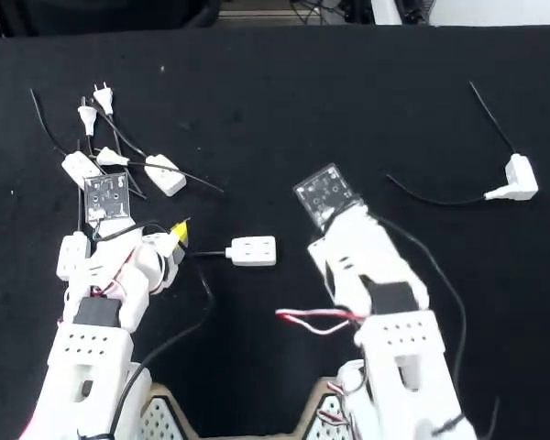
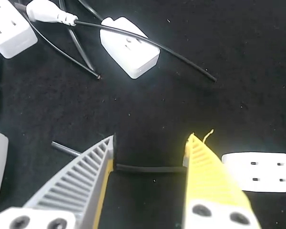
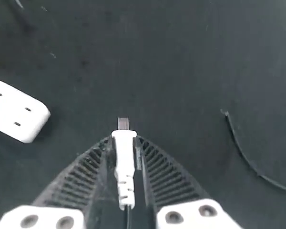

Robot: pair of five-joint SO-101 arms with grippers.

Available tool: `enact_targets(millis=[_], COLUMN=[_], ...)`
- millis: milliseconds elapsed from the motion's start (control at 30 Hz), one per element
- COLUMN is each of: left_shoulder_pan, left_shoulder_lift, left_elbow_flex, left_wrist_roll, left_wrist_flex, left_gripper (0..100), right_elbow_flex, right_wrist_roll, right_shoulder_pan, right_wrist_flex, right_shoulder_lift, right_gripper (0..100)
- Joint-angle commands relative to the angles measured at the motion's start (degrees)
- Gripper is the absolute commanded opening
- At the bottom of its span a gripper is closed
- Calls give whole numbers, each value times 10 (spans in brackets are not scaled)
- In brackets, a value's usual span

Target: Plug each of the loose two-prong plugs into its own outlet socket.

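Observation:
My right gripper (image 3: 124,140) is shut on a white two-prong plug (image 3: 124,160), whose prongs stick out past the fingertips above the black table. A white outlet socket (image 3: 13,116) lies off to one side of it; in the high view this socket (image 1: 253,250) lies between the two arms. My left gripper (image 2: 150,140) is open, one finger grey and one yellow (image 2: 207,171), with the socket's thin black cord (image 2: 150,168) running across between them. The same socket (image 2: 257,171) lies just beyond the yellow finger. Another white plug (image 1: 519,178) lies at the far right.
A cluster of white sockets (image 1: 165,174), plugs (image 1: 87,115) and tangled black cords lies at the back left. One socket (image 2: 129,47) and a plug (image 2: 47,12) lie ahead of my left gripper. Another white block (image 1: 73,257) sits beside the left arm.

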Motion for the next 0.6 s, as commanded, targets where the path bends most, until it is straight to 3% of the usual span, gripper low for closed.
enact_targets(millis=[0,167,300,567], left_shoulder_pan=[0,0,0,0], left_shoulder_lift=[-9,-9,-9,-9], left_elbow_flex=[-6,-5,-5,-5], left_wrist_roll=[1,1,1,1], left_wrist_flex=[-5,-5,-5,-5], left_gripper=[242,242,242,242], right_elbow_flex=[-57,-132,-175,-186], right_wrist_roll=[7,4,7,9], right_shoulder_pan=[28,37,38,39], right_wrist_flex=[-44,-60,-7,76], right_shoulder_lift=[98,239,313,334], right_gripper=[11,11,11,11])
